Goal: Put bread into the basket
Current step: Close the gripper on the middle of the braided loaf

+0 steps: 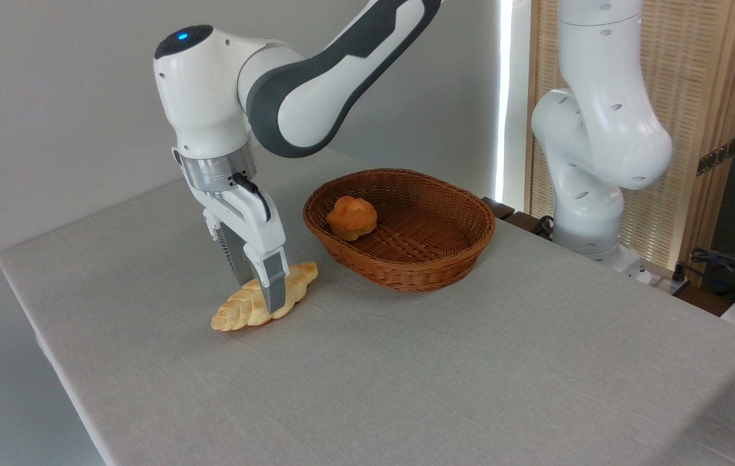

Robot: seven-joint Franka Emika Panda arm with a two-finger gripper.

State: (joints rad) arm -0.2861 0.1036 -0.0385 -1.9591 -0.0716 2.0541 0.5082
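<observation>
the fixed camera shows the gripper (257,292) lowered onto the bread (241,309), one finger (274,289) in front of the loaf's middle and the other behind it. the jaws stand wide apart, straddling the loaf; whether they actually press it i cannot tell. the bread lies flat on the grey worktop (406,375), just left of the basket (406,259) and outside it. the basket sits near the worktop's far edge with a small orange bun (352,218) inside, at its left end.
</observation>
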